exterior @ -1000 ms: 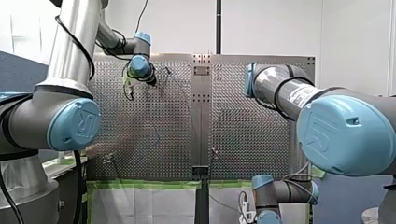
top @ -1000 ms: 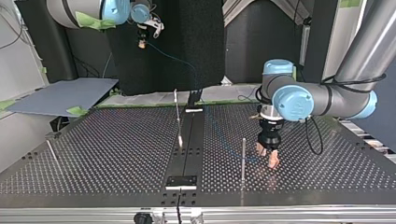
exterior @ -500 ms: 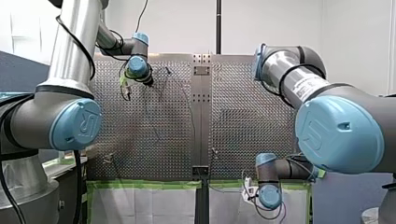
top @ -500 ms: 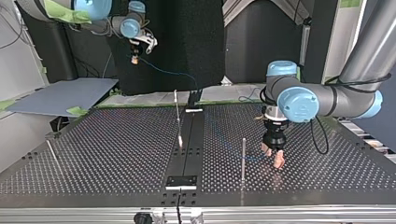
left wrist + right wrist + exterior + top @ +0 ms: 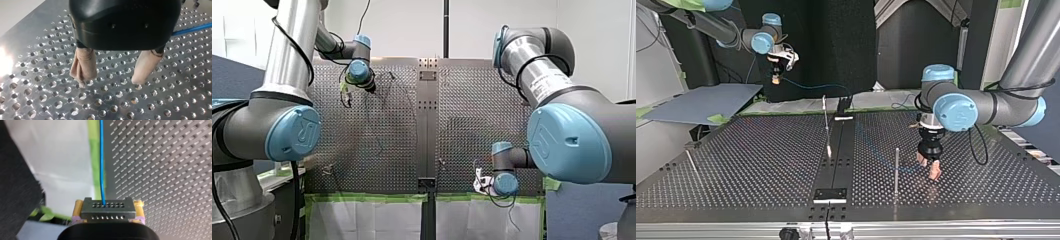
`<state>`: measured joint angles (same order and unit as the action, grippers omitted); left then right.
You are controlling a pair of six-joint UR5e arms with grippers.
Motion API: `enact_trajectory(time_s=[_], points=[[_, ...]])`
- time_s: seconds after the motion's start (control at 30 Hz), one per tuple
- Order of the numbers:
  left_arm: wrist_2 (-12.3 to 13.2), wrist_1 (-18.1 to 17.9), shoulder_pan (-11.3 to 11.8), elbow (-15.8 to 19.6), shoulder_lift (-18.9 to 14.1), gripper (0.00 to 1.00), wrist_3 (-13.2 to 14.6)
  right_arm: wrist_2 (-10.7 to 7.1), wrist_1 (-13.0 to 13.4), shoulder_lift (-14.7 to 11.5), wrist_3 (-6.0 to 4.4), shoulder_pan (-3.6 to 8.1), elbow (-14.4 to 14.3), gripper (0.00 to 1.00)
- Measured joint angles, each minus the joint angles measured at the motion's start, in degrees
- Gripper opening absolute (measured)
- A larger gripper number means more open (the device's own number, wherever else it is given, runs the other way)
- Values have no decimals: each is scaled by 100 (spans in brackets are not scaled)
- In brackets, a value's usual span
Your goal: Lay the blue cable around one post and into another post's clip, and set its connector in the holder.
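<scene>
My right gripper (image 5: 107, 216) is squeezing the connector (image 5: 107, 206), a dark block with little holes, tight between its two yellow pads (image 5: 78, 207). The blue cable (image 5: 101, 157) comes out of the middle of the block and runs straight ahead, away from the pads. In the top view this gripper is high up, past the far edge of the table (image 5: 761, 165). My left gripper (image 5: 109, 82) is low over the table. Its beige fingers (image 5: 83, 65) are spread wide with nothing between them. The cable lies on the table off to one side, away from both fingers.

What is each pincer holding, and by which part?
My right pincer clamps the dark rectangular cable connector by its two sides; my left pincer is open, holding nothing.
</scene>
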<state>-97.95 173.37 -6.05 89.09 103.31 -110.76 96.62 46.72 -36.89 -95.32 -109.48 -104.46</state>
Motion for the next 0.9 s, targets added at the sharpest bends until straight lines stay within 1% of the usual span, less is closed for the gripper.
enact_trajectory(time_s=[0.1, 0.27, 0.43, 0.5, 0.63, 0.7, 0.73, 0.9], points=[[-15, -2, 9, 0, 3, 100, 2, -167, 12, -168, 40, -26, 19, 1], [-82, 2, 13, -3, 2, 100, 15, -439, 19, -438, 187, -63, 70, 1], [-95, -2, 24, -3, 2, 100, 19, -685, -21, -685, 227, -48, 117, 1], [-96, -4, 31, -2, 2, 100, 20, -801, -68, -801, 264, -50, 120, 1], [-97, -4, 39, -1, 3, 100, 20, -1042, -104, -1042, 377, -70, 49, 1], [-97, -4, 44, -1, 3, 100, 21, -1133, -61, -1145, 389, -73, -16, 1], [-97, -4, 46, -1, 3, 100, 22, -1176, -16, -1213, 376, -71, -68, 1], [-97, 1, 48, 0, 2, 100, 29, -1243, 216, -1483, 298, -49, -249, 1]])
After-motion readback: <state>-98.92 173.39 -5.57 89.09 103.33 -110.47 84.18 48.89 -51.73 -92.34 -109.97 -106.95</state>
